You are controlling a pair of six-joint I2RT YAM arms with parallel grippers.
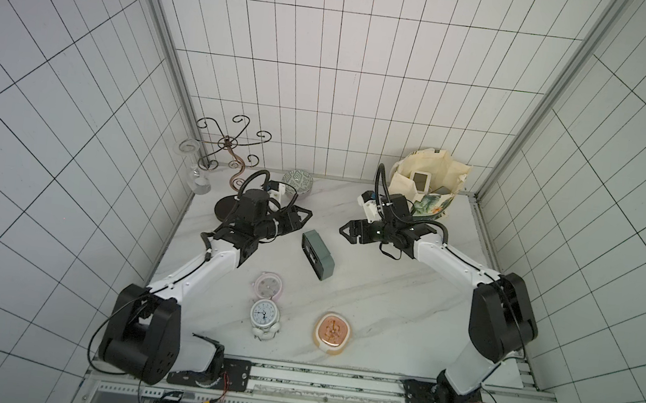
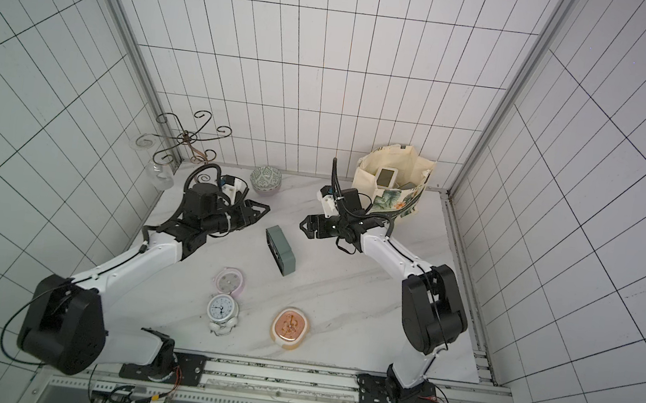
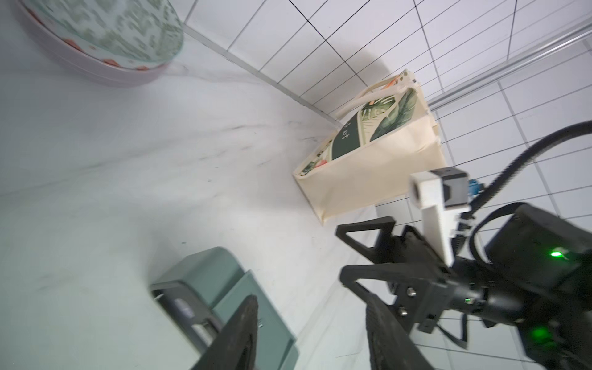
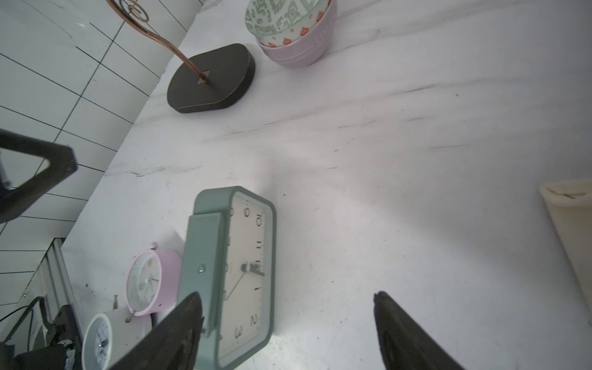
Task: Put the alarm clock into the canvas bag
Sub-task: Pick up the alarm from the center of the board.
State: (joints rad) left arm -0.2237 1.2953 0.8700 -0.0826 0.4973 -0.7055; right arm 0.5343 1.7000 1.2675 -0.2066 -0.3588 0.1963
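Green alarm clock [image 1: 317,253] on table [image 1: 384,302], between both arms' tips, touching neither, left gripper [image 1: 308,216] near it, jaws apart, empty, right gripper [image 1: 342,230] near it, jaws wide, empty, canvas bag [image 1: 456,173] well apart from clock.

Alarm clock [image 1: 318,253] sage green; canvas bag [image 1: 434,208] cream, leaf-printed.

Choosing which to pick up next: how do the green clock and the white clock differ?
The green clock is rectangular; the white clock is round. The green clock stands on edge, dial sideways; the white clock lies dial up. Both are analog, on the table, outside the canvas bag.
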